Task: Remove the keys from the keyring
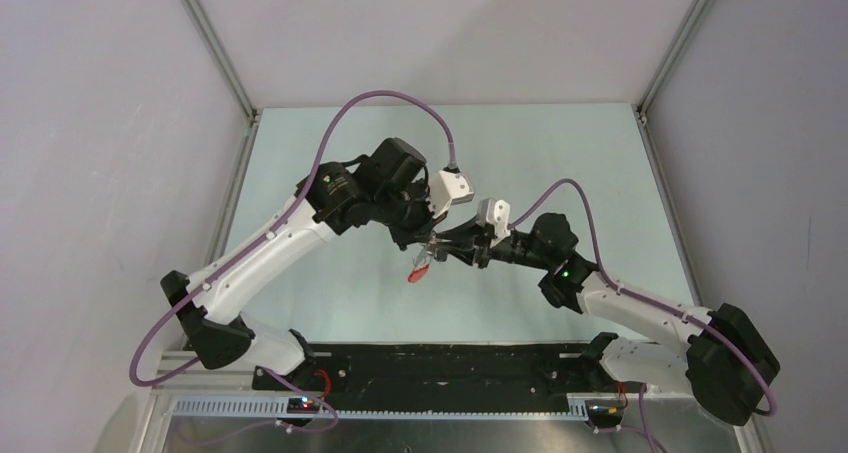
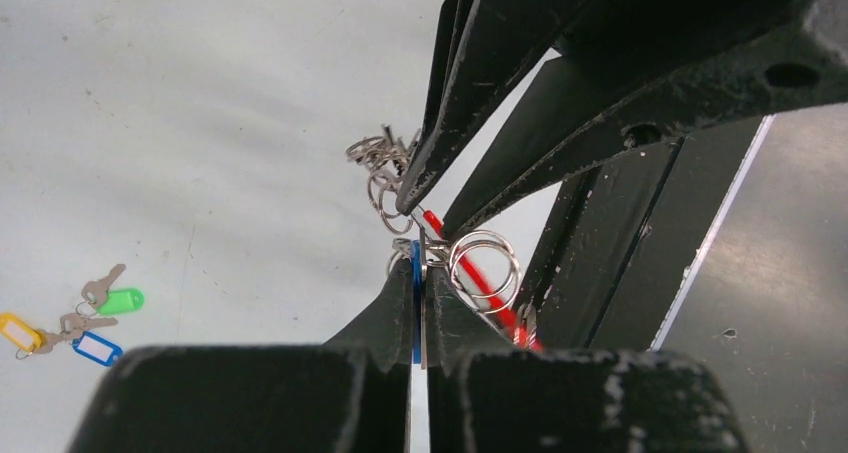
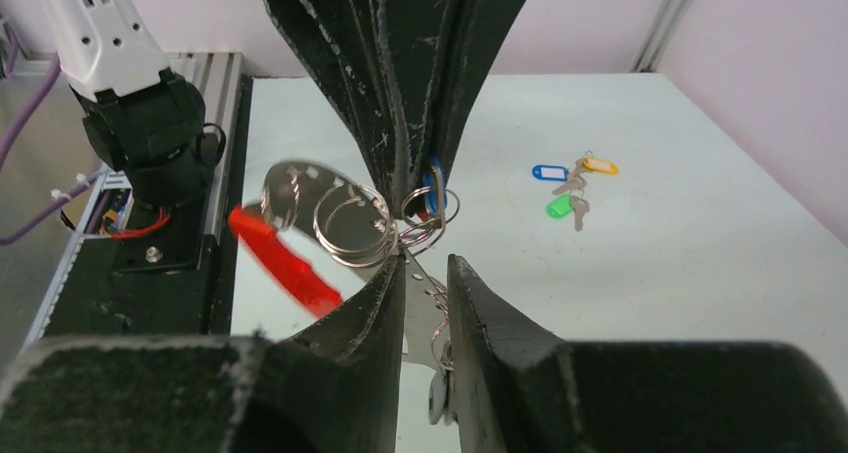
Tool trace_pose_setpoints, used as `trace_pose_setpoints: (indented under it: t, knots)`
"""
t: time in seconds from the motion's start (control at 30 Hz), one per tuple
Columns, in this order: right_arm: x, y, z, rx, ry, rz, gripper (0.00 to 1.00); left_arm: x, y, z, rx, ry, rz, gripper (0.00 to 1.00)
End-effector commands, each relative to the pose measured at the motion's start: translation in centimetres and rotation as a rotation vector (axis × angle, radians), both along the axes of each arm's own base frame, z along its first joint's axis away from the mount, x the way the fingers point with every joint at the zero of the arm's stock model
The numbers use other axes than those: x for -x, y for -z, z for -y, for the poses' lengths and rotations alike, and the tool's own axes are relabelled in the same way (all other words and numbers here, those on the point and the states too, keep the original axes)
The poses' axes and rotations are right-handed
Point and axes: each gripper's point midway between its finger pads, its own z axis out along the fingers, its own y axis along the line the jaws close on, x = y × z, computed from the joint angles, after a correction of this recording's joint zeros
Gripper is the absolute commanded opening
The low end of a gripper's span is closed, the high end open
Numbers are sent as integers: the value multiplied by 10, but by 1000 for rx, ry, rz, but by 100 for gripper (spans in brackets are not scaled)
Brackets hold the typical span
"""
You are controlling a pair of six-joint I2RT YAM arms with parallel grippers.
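Observation:
Both grippers meet above the middle of the table. My left gripper (image 2: 418,273) (image 1: 428,241) is shut on a blue tag (image 2: 415,288) and a thin metal key blade pressed beside it. The keyring (image 2: 485,263) (image 3: 350,223), a silvery coil, hangs just right of those fingers with its red strap (image 2: 480,281) (image 3: 285,258) (image 1: 418,270) dangling. My right gripper (image 3: 425,273) (image 1: 445,248) comes in from the opposite side. Its jaws stand narrowly apart, with a flat key blade (image 3: 415,303) and small rings of the keys (image 2: 375,158) between them.
A second key cluster with green, blue and yellow tags (image 2: 80,318) (image 3: 570,188) lies flat on the pale table (image 1: 520,153), well apart from the grippers. A black rail (image 1: 440,363) runs along the near edge between the arm bases.

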Motion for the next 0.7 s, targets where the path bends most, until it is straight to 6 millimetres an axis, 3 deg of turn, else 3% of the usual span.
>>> trace_pose_setpoints:
  t: [0.0,0.67]
  knots:
    - [-6,-13,-4,3,24,75,27,-1,-24,1,66,20,73,0]
    - [6,-26,-10,-30,4,125,29,0,-23,5,70,23,59,0]
